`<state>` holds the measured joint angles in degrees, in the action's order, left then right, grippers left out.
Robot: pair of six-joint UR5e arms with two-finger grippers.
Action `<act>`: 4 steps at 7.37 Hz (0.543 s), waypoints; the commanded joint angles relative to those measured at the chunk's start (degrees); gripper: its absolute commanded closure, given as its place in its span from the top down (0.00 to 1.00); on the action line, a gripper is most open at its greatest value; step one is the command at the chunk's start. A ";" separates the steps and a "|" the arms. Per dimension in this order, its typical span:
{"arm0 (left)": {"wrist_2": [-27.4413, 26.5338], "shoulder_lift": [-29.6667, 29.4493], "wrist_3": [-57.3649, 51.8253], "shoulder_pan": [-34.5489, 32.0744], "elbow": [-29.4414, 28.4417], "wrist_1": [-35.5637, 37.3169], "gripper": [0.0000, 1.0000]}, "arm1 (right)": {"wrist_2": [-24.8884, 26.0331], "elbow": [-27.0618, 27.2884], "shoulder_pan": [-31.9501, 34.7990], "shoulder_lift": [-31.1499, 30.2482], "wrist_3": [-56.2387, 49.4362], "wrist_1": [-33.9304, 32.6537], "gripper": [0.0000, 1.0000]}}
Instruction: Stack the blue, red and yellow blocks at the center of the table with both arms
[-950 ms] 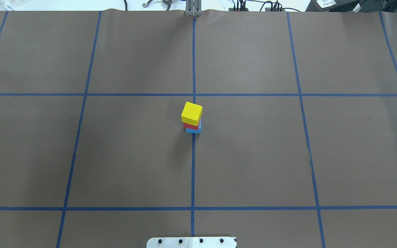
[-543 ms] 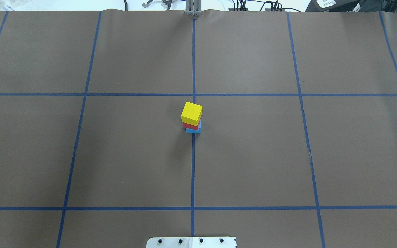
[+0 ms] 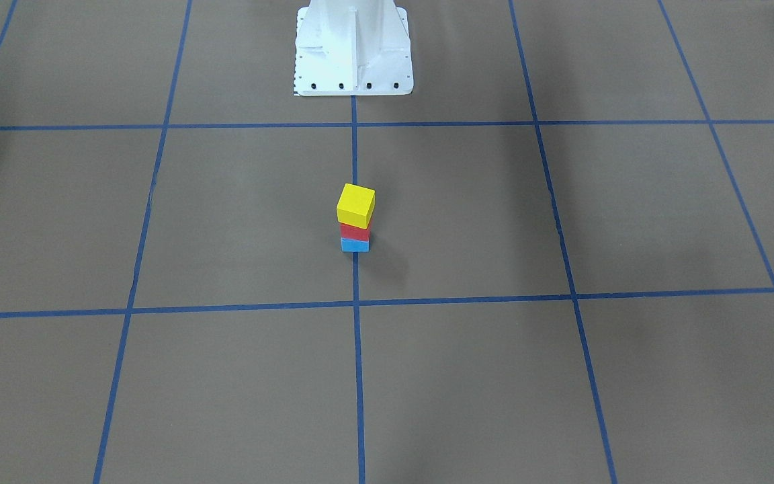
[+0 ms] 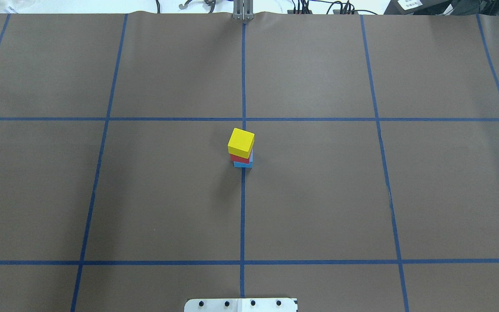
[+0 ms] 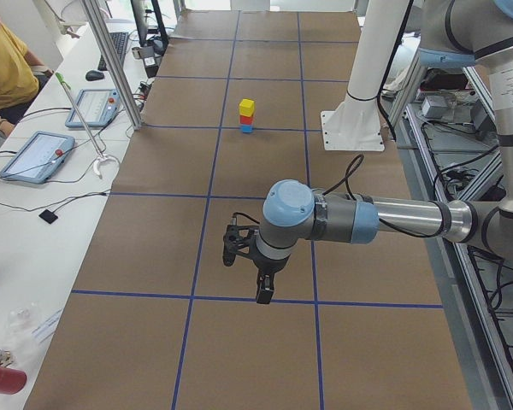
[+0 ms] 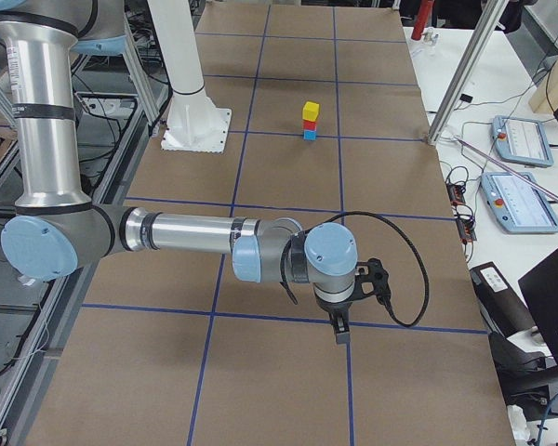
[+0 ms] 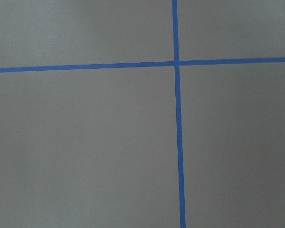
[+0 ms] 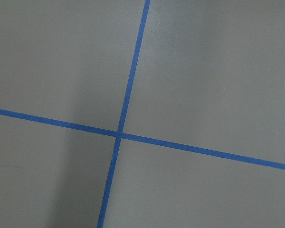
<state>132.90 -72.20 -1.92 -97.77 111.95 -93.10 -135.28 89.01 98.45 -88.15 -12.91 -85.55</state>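
Note:
At the middle of the table (image 4: 319, 195) stands one stack: the blue block (image 4: 243, 164) at the bottom, the red block (image 4: 240, 159) on it, the yellow block (image 4: 241, 142) on top, turned a little. The front-facing view shows the same stack, yellow block (image 3: 355, 205) over red block (image 3: 355, 232) over blue block (image 3: 355, 245). Nothing touches it. My left gripper (image 5: 263, 290) hangs over the table's left end, far from the stack; my right gripper (image 6: 339, 330) hangs over the right end. Both show only in the side views, so I cannot tell if they are open or shut.
The white bolted pedestal (image 3: 352, 47) stands at the robot's edge of the table. A person (image 5: 4, 68) sits at a side desk with tablets (image 5: 34, 154). Metal posts (image 5: 111, 64) rise at the far table edge. Both wrist views show only brown surface and blue tape lines.

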 commanded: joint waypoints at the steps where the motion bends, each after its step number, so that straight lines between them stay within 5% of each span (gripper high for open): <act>1: -0.09 -3.37 0.34 1.78 -4.43 -1.39 1.00 | -0.07 -0.07 -0.10 0.00 -0.01 0.04 1.00; 4: -0.19 -3.75 -0.01 6.98 -6.30 -0.77 1.00 | 0.54 -0.33 -0.10 -0.70 -0.88 0.39 1.00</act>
<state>132.47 -76.22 -1.71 -92.03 106.25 -94.10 -135.21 88.71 98.39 -88.53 -13.17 -85.36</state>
